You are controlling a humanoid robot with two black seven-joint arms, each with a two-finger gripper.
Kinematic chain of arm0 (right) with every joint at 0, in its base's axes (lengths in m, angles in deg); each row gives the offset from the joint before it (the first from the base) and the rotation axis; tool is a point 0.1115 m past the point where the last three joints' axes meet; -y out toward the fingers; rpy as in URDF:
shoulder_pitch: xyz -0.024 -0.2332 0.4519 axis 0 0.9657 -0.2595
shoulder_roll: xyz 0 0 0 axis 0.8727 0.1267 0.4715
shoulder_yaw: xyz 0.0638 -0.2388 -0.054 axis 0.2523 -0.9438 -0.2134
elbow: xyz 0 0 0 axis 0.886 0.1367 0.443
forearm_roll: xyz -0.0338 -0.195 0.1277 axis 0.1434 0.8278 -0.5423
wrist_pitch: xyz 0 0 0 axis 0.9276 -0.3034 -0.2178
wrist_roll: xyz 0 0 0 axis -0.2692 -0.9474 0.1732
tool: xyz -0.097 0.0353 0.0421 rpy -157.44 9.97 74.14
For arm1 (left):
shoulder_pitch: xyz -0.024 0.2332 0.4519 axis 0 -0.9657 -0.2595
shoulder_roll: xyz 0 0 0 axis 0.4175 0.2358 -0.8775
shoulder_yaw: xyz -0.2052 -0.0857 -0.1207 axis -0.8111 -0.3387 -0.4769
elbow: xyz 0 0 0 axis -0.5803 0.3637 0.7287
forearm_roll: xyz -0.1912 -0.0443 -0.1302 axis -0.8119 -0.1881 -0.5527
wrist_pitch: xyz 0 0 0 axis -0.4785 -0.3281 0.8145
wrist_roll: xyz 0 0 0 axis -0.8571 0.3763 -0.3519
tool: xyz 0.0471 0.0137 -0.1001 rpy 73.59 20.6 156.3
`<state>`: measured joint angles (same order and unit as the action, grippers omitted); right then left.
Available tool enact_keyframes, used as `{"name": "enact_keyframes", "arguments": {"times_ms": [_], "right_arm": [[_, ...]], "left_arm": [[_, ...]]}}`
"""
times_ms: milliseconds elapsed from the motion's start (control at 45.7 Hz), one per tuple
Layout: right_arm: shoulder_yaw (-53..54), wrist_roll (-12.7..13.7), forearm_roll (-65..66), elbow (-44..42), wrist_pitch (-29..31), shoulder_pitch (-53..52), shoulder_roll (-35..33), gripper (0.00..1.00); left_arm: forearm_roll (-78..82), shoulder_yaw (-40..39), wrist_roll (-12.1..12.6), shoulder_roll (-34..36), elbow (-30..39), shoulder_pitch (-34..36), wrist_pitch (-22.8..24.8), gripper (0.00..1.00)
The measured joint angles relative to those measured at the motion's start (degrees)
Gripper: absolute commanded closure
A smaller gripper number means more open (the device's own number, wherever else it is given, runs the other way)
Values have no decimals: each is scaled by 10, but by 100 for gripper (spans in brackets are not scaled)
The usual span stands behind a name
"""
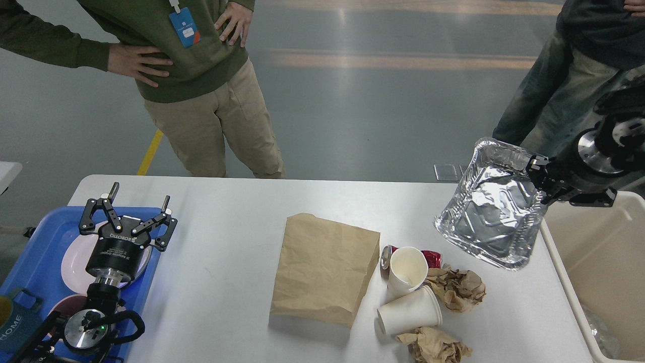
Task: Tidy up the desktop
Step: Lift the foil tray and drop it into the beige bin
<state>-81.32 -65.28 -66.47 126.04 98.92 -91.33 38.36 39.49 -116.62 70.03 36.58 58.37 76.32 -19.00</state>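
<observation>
The white desktop (227, 212) fills the lower half of the head view. My right gripper (538, 177) is shut on the rim of a crumpled foil tray (491, 218), which hangs tilted in the air above the desktop's right end. My left gripper (136, 205) stands open and empty over the blue tray (35, 252) at the left. A flat brown paper bag (325, 267) lies in the middle. Beside it are two white paper cups (410, 292), a red can (433, 258) and two crumpled brown paper wads (456, 288).
A beige bin (599, 262) stands off the table's right end, just right of the raised foil tray. The blue tray holds a pale pink plate, a pink bowl and a mug. Two people stand behind the table, one at back left (201, 101), one at back right (564, 85).
</observation>
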Motion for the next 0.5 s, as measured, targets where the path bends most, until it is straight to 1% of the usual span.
{"name": "enact_keyframes", "arguments": {"times_ms": [109,197,263,372,438,503], "right_arm": [[-7,-1,27,45,66,-65,-19,100],[-7,-1,54,100,84,-125,-33,100],[-8,0,70,142,87,-170,-44,100],[-18,1,78,169,83,-197,-55,100],[-40,1,79,172,66,-199,-59,100],[-68,1,79,172,34,-199,-67,100]], "left_arm": [[0,0,0,0,0,0,0,3],[0,0,0,1,0,0,0,3],[0,0,0,1,0,0,0,3],[0,0,0,1,0,0,0,3],[0,0,0,1,0,0,0,3],[0,0,0,1,-1,0,0,3]]}}
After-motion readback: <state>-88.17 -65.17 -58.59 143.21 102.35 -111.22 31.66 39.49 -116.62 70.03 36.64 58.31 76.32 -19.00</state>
